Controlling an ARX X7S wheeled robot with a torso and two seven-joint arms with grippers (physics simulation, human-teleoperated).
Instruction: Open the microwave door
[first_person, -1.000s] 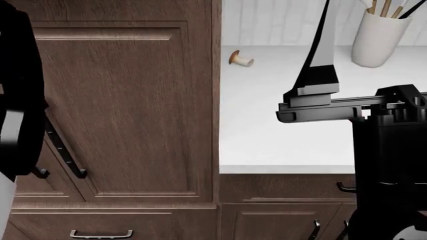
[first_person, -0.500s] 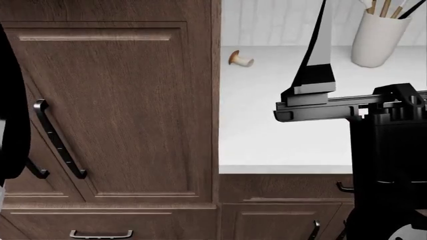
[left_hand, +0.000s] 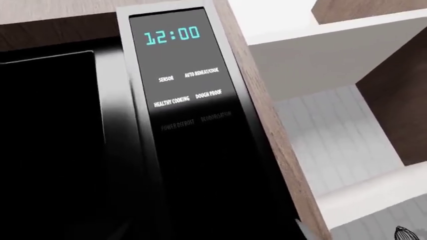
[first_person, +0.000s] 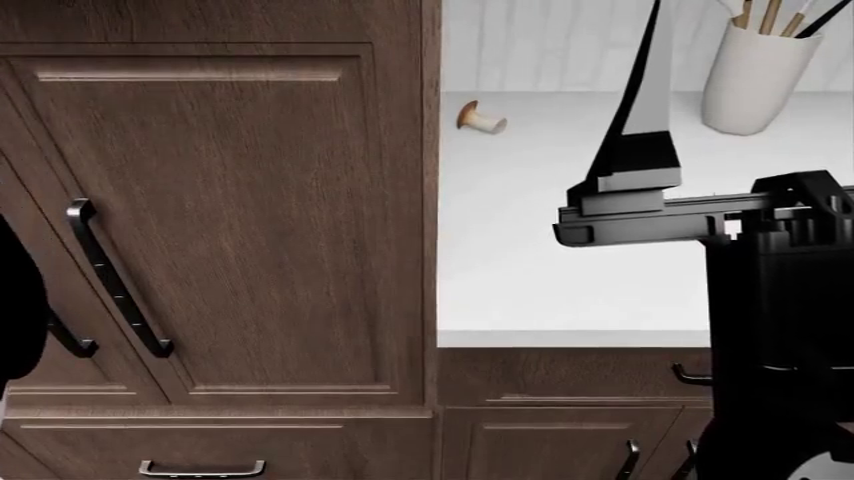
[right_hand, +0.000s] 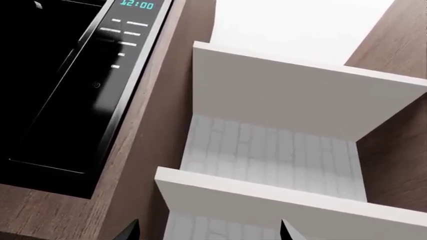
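Observation:
The microwave (left_hand: 100, 150) is built into a wood cabinet and fills the left wrist view from close up. Its dark glass door (left_hand: 47, 150) lies beside the black control panel (left_hand: 187, 90), whose clock reads 12:00. My left gripper's fingers cannot be made out against that black front. The right wrist view shows the microwave door (right_hand: 40, 75) and panel (right_hand: 123, 45) from farther off. My right gripper (right_hand: 208, 231) is open with nothing between its tips, and it faces the white wall beside the cabinet. The microwave is out of the head view.
A tall wood cabinet door with a black handle (first_person: 114, 280) stands left of a white counter (first_person: 534, 260). A small mushroom (first_person: 481, 118) and a white utensil holder (first_person: 758, 75) stand on the counter. White open shelves (right_hand: 287, 85) hang right of the microwave. Drawers (first_person: 200, 467) run below.
In the head view the left arm's black bulk has slid off toward the left edge, uncovering the cabinet door and its handle. The right arm stays about where it was.

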